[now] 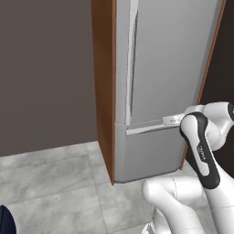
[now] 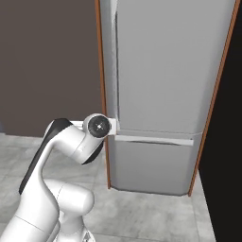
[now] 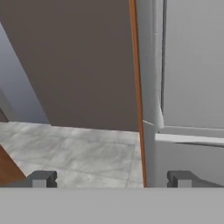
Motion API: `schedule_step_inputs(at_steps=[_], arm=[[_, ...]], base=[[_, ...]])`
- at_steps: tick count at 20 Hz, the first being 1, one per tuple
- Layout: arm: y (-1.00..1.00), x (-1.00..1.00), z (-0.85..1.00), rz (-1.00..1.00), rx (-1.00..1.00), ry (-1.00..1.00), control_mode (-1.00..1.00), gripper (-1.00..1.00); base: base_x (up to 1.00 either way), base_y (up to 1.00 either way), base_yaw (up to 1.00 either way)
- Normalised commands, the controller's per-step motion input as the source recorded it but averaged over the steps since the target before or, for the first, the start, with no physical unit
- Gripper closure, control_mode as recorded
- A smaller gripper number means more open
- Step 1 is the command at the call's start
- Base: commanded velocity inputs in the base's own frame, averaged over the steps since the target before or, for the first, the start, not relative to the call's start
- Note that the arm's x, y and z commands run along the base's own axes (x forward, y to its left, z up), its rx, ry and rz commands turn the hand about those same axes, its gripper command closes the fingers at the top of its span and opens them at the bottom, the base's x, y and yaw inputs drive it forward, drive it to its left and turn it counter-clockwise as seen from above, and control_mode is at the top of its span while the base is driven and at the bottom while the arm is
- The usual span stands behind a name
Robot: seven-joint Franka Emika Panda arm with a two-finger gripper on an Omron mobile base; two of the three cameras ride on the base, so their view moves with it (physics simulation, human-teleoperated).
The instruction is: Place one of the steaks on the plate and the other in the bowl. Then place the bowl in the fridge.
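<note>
Facing the closed fridge [image 1: 169, 59], the arm holds its gripper [image 3: 111, 178] wide open and empty near the handle [image 3: 160, 65].

A plain dark brown-grey wall [image 1: 45, 73] fills the back of the room. The floor [image 1: 55, 183] is pale grey marbled stone tile with faint joints. To the far right lies a black, unlit gap [image 2: 227, 142]

White arm bent at the elbow, wrist level, end effector [image 3: 111, 179] spread wide, holding nothing
</note>
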Motion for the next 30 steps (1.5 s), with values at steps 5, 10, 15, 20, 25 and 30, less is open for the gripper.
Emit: schedule_step_inputs(at_steps=[5,10,15,20,25,30], arm=[[0.00,0.00,0.00,0.00,0.00,0.00,1.00,-1.00],[0.00,0.00,0.00,0.00,0.00,0.00,1.00,-1.00],[0.00,0.00,0.00,0.00,0.00,0.00,1.00,-1.00],[0.00,0.00,0.00,0.00,0.00,0.00,1.00,-1.00],[0.00,0.00,0.00,0.00,0.00,0.00,1.00,-1.00],[0.00,0.00,0.00,0.00,0.00,0.00,1.00,-1.00]], base=[[0.20,0.17,-0.07],[0.40,0.18,-0.07],[0.63,0.16,-0.03],[0.59,0.17,-0.03],[0.20,0.05,-0.02],[-0.05,0.00,-0.03]])
